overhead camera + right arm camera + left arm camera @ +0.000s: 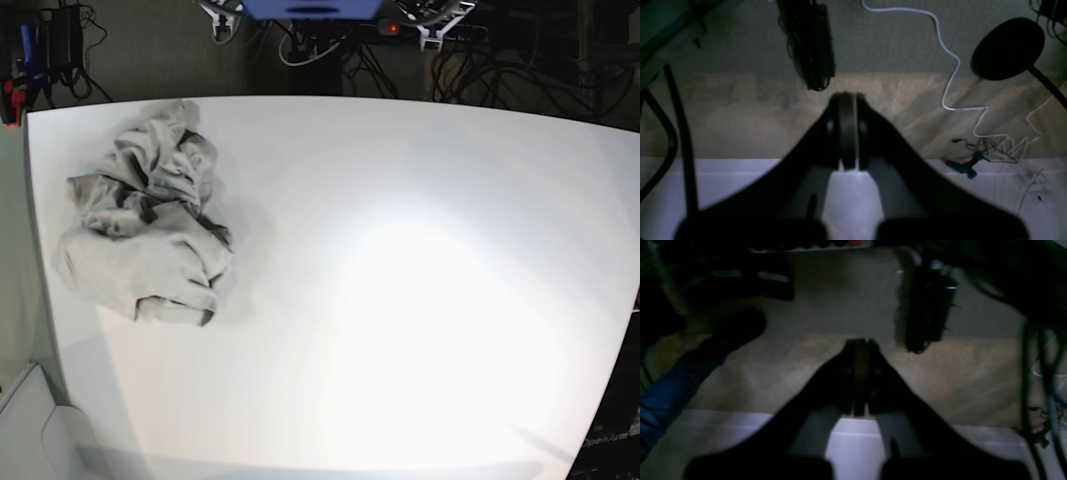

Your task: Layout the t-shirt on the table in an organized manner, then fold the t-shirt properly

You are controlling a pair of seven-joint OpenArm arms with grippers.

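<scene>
In the left wrist view, the left tool (860,368) has its two dark fingers pressed together with nothing between them. It hangs beyond the white edge of the table (723,426), over a dim carpeted floor (840,300). A blue-clad leg (670,393) with a dark shoe shows at the left, and black cables (1033,380) hang at the right.

In the right wrist view, the right tool (847,130) is likewise closed and holds nothing, over the floor past the table's edge (740,170). On the floor beyond lie a white cable (948,53), a round black base (1007,48) and a small blue object (962,166).

In the base view, the t-shirt (145,235) lies crumpled in a heap on the table (400,300), near its far left corner. Both tools show at the top edge, beyond the table.
</scene>
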